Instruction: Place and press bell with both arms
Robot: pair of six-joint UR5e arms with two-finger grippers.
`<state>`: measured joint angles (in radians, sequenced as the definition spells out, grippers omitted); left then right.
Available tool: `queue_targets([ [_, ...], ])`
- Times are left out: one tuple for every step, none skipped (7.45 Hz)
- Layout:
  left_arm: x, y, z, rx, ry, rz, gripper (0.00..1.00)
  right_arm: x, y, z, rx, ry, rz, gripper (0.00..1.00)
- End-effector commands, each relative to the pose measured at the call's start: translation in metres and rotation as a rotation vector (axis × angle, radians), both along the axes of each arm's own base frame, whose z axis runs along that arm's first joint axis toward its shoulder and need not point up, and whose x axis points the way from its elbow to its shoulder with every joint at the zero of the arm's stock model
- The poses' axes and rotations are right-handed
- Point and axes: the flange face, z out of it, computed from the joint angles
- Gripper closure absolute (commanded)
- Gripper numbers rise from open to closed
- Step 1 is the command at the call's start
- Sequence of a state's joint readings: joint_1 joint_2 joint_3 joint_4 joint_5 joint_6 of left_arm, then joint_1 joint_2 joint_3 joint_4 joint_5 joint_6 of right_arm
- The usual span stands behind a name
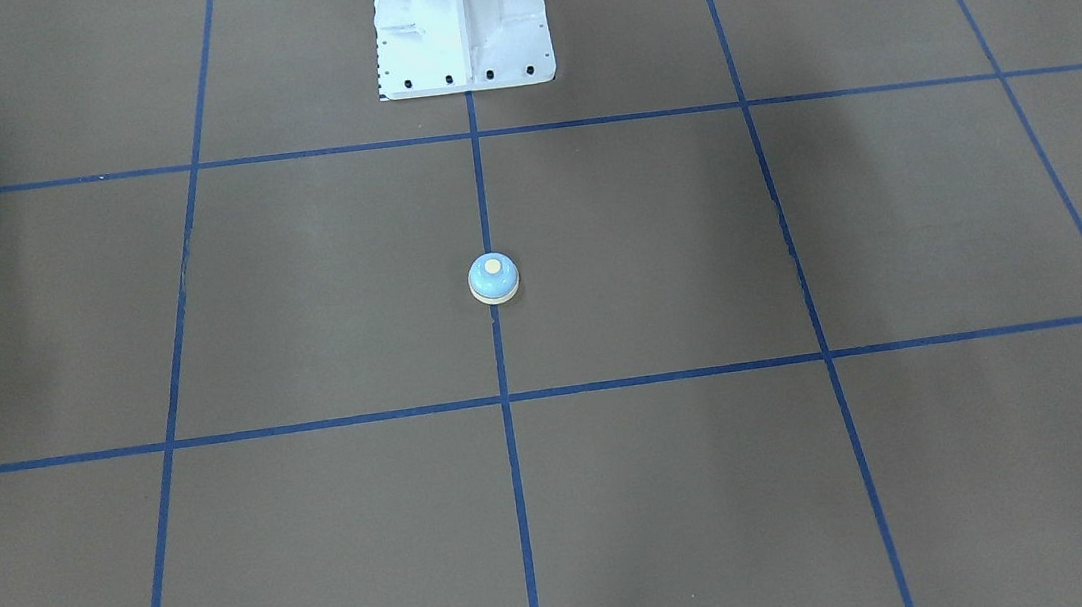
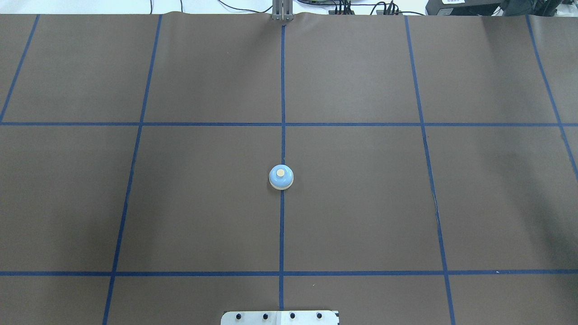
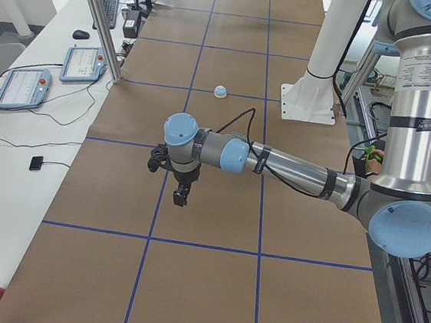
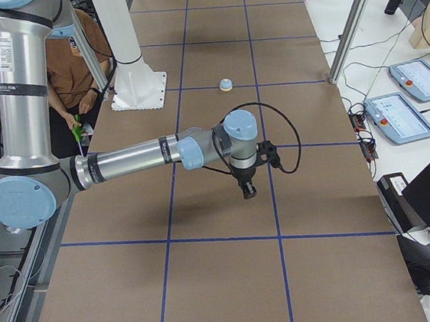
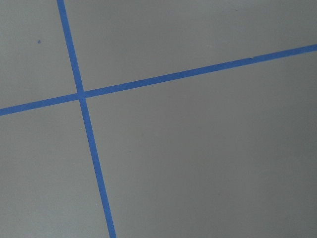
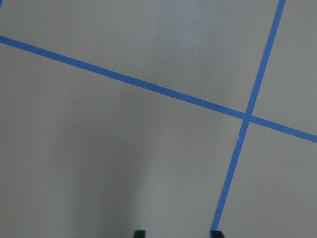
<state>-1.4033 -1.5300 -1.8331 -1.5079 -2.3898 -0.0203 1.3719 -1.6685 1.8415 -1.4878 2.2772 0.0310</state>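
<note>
On centre tape line (image 2: 282, 90): bell (image 2: 281, 177), well apart from left gripper (image 3: 180, 198).

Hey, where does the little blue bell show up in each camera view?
Front-facing: bell at centre, on the middle tape line.
Overhead: bell at centre, on that line.
Left side: bell upper middle, left of the white pedestal.
Right side: bell upper middle, right of it.
Wrist views: not in either.
Shared landmark: the white pedestal.

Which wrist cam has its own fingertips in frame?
The right one: two dark fingertips of the right gripper peek in at the bottom edge, apart. The left wrist view shows only table and blue tape.
</note>
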Motion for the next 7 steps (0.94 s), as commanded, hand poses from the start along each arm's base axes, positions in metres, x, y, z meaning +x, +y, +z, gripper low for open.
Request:
queue_targets([
  [0.0001, -0.0008, -0.0020, 0.002, 0.002, -0.002, 0.01, -0.0015, -0.0048, -0.0001, -0.004, -0.004, 0.004, 0.00],
  [0.0001, -0.0009, -0.0020, 0.002, 0.002, -0.002, 0.01, -0.0016, -0.0048, 0.0005, -0.012, -0.006, 0.010, 0.00],
  [0.0002, -0.0008, -0.0022, 0.001, 0.004, -0.002, 0.01, -0.0020, -0.0046, 0.0019, -0.071, -0.015, 0.067, 0.00],
  [0.0011, -0.0027, -0.0034, 0.005, 0.001, -0.001, 0.01, -0.0025, -0.0057, 0.0011, -0.079, -0.022, 0.084, 0.00],
  [0.0004, -0.0032, -0.0048, 0.008, 0.002, -0.002, 0.01, -0.0028, -0.0070, 0.0053, -0.070, -0.025, 0.084, 0.00],
  [0.0001, -0.0034, -0.0038, 0.008, -0.003, -0.002, 0.01, -0.0029, -0.0073, 0.0086, -0.075, -0.025, 0.086, 0.00],
  [0.0003, -0.0038, -0.0061, 0.013, -0.001, -0.002, 0.01, -0.0029, -0.0073, 0.0086, -0.079, -0.026, 0.090, 0.00],
])
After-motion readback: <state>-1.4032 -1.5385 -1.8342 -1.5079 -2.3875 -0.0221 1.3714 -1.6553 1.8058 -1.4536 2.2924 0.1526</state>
